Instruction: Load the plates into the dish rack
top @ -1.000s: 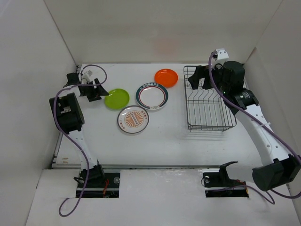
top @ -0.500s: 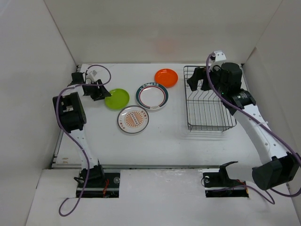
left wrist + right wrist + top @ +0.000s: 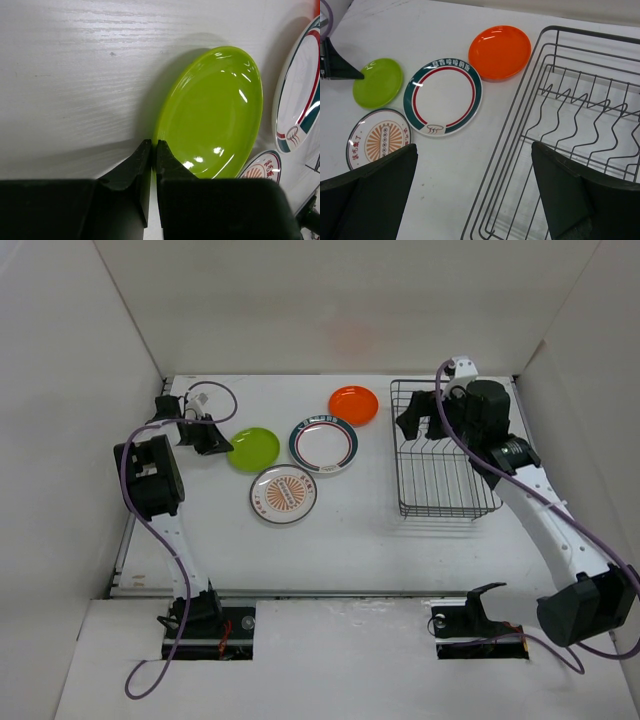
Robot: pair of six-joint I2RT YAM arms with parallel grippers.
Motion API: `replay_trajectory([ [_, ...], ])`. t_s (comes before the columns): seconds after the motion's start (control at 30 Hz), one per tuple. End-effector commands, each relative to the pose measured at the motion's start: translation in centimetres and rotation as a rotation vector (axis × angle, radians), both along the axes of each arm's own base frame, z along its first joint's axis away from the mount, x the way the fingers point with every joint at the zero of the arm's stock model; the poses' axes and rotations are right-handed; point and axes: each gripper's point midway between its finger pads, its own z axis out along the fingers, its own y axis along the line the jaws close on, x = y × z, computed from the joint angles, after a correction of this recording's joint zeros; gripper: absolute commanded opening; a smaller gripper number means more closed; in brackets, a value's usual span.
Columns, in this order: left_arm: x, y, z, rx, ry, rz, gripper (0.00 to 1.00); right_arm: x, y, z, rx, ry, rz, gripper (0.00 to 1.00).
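Left wrist: pincer (image 3: 154, 146) nips green plate (image 3: 215, 115) rim.

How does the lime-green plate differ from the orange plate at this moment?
Colour: the lime-green plate is yellow-green, the orange plate bright orange. State: the left gripper is shut on the lime-green plate's rim; nothing touches the orange plate. Place: the lime-green plate lies at the left end of the group, the orange plate at the back, closest to the dish rack. Both are small, plain, round, and outside the rack.
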Motion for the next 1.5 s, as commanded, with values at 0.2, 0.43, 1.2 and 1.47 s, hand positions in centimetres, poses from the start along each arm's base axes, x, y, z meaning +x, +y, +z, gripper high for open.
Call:
replay_trajectory([
  [0.2,0.1,1.3,14.7,0.000,-0.313,-0.016,0.00,-0.4,5.0,2.1,0.073,-0.097,0.141,1.00],
  [0.43,-3.0,-2.1,23.8,-0.111,-0.507,-0.207,0.00,-0.9,12.5,3.2,0.191,-0.108,0.369,1.00],
  [1.2,-7.5,-6.6,29.2,-0.216,-0.609,-0.368,0.00,2.0,27.9,4.2,0.408,-0.068,0.623,1.00],
  [1.47,-8.1,-7.7,29.7,-0.258,-0.623,-0.397,0.00,2.5,29.6,5.3,0.514,-0.062,0.668,0.80],
])
